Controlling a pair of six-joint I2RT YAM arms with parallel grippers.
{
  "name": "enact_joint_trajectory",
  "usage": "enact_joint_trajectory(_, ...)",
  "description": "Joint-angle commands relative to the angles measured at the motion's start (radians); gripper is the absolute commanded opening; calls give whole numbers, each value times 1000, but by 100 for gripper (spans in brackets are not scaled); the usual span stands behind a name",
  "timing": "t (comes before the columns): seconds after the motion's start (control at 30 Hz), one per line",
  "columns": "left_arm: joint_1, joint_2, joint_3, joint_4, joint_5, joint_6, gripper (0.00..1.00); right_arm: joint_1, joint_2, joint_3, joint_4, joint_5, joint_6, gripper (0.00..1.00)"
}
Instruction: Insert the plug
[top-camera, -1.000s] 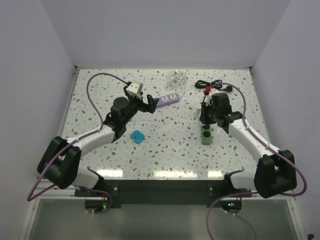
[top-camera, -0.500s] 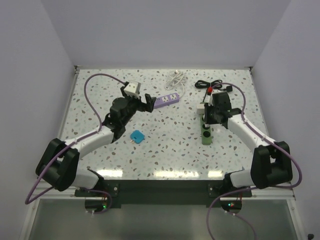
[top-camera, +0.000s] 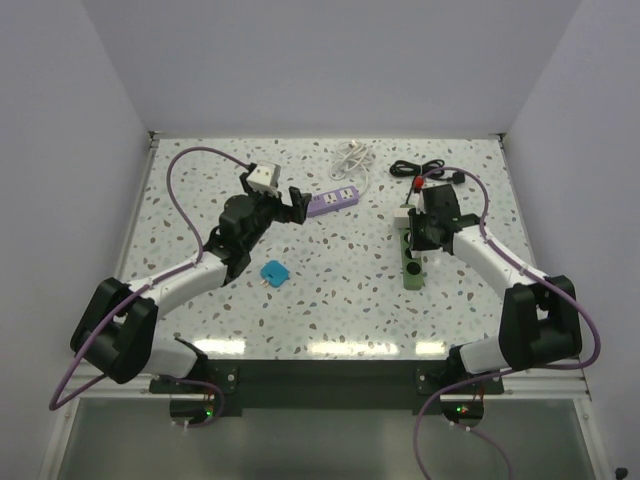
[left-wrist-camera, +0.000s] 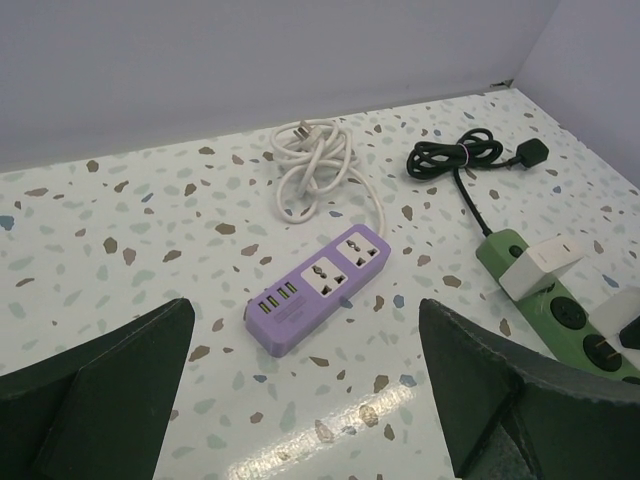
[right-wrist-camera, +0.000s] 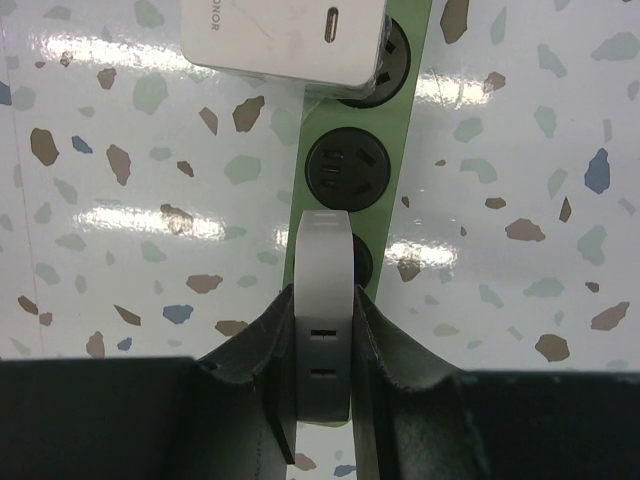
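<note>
Plug, white and flat, is clamped between the closed jaws of the right gripper in the right wrist view. It is over the green power strip, near a white charger seated in it. From above, the left gripper hangs just beside the purple power strip. Its own camera shows the jaws spread wide, holding nothing.

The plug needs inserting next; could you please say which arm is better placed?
Right: the right tool grips the white plug over the green strip; the left tool is open near the purple strip.
</note>
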Motion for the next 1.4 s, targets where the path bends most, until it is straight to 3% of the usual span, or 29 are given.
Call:
enact_joint_trajectory(0.0,3,-14,4,26,-19,12,100,-2,-29,36,-12,11,-8,0)
enact_joint_trajectory(0.6,3,-15,4,19,-30,6,100,-2,48,50,2,23,3,0)
enact_joint_trajectory(1.37,3,-21,-1,16,-30,-16,100,51,15,-31,57,128,93,0)
